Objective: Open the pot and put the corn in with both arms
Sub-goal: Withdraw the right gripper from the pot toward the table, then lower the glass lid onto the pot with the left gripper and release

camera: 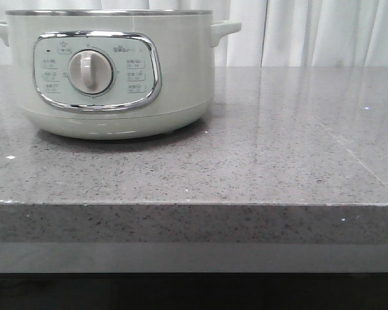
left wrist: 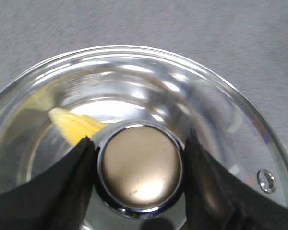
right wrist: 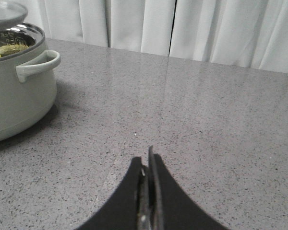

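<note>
A large pale grey-green pot [camera: 110, 71] stands on a speckled grey table [camera: 265, 155], filling the upper left of the front view. Its chrome-framed control panel with a white dial [camera: 90, 71] faces the camera, and a handle [camera: 225, 29] sticks out at its right side. White curtains [camera: 310, 32] hang behind the table.

In the left wrist view, the left gripper [left wrist: 140, 167] sits at the bottom of the frame, its two black fingers [left wrist: 72, 187] spread to either side of the round metal knob [left wrist: 141, 166] of a glass lid [left wrist: 221, 105]; contact cannot be told. The yellow corn [left wrist: 77, 125] shows through the glass, left of the knob.

In the right wrist view, the right gripper [right wrist: 148, 191] hangs over bare table at the bottom centre, fingers pressed together on nothing. The pot is at the far left.
</note>
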{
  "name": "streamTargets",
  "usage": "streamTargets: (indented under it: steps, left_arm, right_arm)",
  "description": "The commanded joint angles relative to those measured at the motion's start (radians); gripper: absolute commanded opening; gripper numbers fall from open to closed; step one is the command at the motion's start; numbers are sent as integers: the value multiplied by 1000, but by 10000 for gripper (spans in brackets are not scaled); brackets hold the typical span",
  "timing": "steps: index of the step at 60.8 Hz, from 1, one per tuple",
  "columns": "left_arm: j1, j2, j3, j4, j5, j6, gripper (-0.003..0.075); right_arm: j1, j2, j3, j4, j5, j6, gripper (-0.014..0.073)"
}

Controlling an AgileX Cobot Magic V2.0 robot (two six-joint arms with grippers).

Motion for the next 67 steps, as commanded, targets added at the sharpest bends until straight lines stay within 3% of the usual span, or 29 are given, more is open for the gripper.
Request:
streamTargets:
  steps: [1,21,35,67]
  left_arm:
    - [17,-27,-50,-37,-94,9,115]
    - [13,-1,-45,-35,-134,36,115]
    - [12,-1,21,-35,-240,34,115]
    - [12,-1,40,-35,-219,36,120]
  right_arm:
    - [-5,2,-24,6,-73,1,-60]
    - [-5,2,-24,6,-73,1,-60]
    - [-5,2,-24,6,-73,1,-60]
    - [-5,2,-24,6,-73,1,-60]
